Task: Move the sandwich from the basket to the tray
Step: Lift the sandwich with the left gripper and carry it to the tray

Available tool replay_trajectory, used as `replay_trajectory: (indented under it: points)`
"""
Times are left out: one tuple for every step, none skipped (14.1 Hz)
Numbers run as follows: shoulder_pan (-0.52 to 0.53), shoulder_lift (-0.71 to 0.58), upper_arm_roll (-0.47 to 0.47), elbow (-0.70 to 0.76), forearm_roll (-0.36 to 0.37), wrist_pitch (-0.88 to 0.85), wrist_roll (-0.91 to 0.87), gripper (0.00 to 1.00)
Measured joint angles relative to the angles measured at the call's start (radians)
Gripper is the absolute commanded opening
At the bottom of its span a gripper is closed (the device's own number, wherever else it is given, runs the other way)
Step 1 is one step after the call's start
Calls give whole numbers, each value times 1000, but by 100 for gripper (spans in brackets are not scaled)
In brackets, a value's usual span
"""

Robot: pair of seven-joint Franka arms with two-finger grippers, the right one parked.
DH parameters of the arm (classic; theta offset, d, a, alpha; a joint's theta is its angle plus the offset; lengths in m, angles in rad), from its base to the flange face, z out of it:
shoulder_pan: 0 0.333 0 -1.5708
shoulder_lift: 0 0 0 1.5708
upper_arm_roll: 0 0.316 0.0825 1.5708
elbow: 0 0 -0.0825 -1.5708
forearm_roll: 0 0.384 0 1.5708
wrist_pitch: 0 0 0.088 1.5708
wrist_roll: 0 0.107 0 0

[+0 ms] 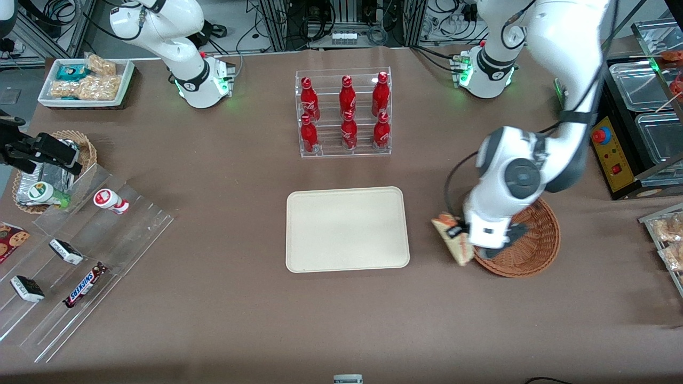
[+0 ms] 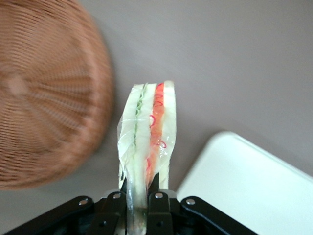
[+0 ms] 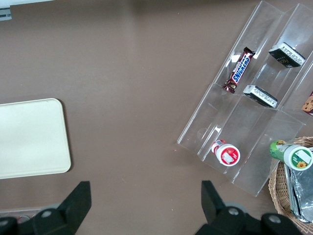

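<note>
We see the gripper (image 2: 139,193) pinching the sandwich (image 2: 146,134) by its lower edge, black fingers (image 2: 157,205) pressed against both faces; the gripped end is cut off by the picture's edge. In the wrist view the wedge stands on edge, wrapped in clear, crinkled film, pale bread outside, a thin green line and an orange-red layer inside. The wicker beside it is smeared, so we cannot make out its weave there.

In the front view the sandwich (image 1: 453,238) hangs just outside the rim of the basket (image 1: 536,250), at about nine o'clock from the basket's centre, between the basket and the tray (image 1: 347,229). The gripper (image 1: 463,234) is mostly hidden under the white arm's wrist, which also covers a good part of the basket. The wedge hangs clear of the table (image 1: 240,320). The basket is round, shallow, reddish-brown woven wicker. The tray is a flat, matte cream rectangle with rounded corners and a low rim, lying at nine o'clock from the basket with a strip of brown table between.

Farther from the front camera, at twelve o'clock from the tray, a clear tiered rack (image 1: 344,114) carries six red bottles (image 1: 348,96).
</note>
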Motion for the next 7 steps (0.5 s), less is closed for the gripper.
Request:
replay_trajectory:
  points:
    - [-40, 33, -1, 41, 0, 1, 0, 6]
    - [-77, 66, -1, 85, 0, 1, 0, 6]
    - [-113, 97, -2, 128, 0, 1, 0, 6]
    - [-148, 129, -2, 168, 0, 1, 0, 7]
    - [-185, 163, -2, 210, 0, 1, 0, 7]
    - [-218, 197, -2, 253, 0, 1, -1, 7]
    - [-246, 232, -1, 297, 0, 1, -1, 7]
